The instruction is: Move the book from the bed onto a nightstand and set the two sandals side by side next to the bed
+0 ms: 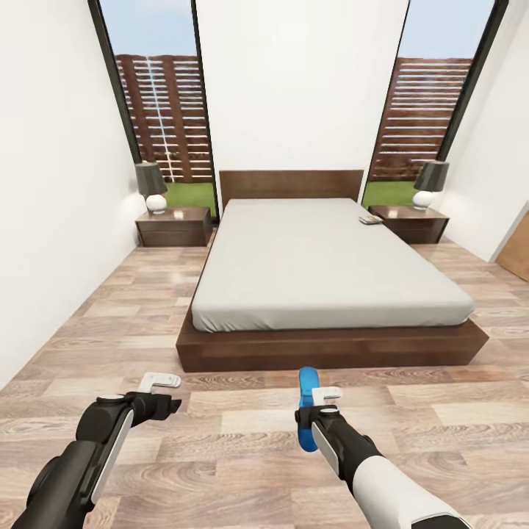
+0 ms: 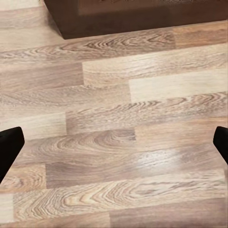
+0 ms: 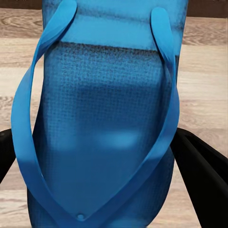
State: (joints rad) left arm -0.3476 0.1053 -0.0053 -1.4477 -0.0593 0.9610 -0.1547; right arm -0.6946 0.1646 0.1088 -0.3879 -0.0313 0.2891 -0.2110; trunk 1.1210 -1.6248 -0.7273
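We stand at the foot of the bed (image 1: 330, 272), both our arms stretched forward and low over the wood-plank floor (image 1: 242, 433).

Our right arm, white at the forearm and dark toward the wrist, reaches ahead, and our right gripper (image 1: 317, 411) is pinching a bright blue sandal (image 1: 307, 411). In the head view the sandal stands on edge, long and narrow, pointing toward the bed. In the right wrist view its textured blue sole and blue V-shaped straps sit between the two dark fingers (image 3: 199, 175), which press against its sides.

Our left arm, dark with a pale stripe, angles inward. Our left gripper (image 1: 163, 393) hangs spread apart above bare floor; in the left wrist view its dark fingertips (image 2: 9, 147) sit far out at the edges, with nothing between them.

The bed has a dark brown frame, a matching headboard and a plain grey mattress. A small thin object, probably the book (image 1: 370, 219), lies near the mattress's far right corner; it is too small to read. A dark nightstand (image 1: 174, 225) stands at the left of the headboard and another nightstand (image 1: 410, 222) at the right, each bearing a lamp (image 1: 151, 186) with a dark shade. Tall windows (image 1: 158, 95) behind show a slatted fence and grass.
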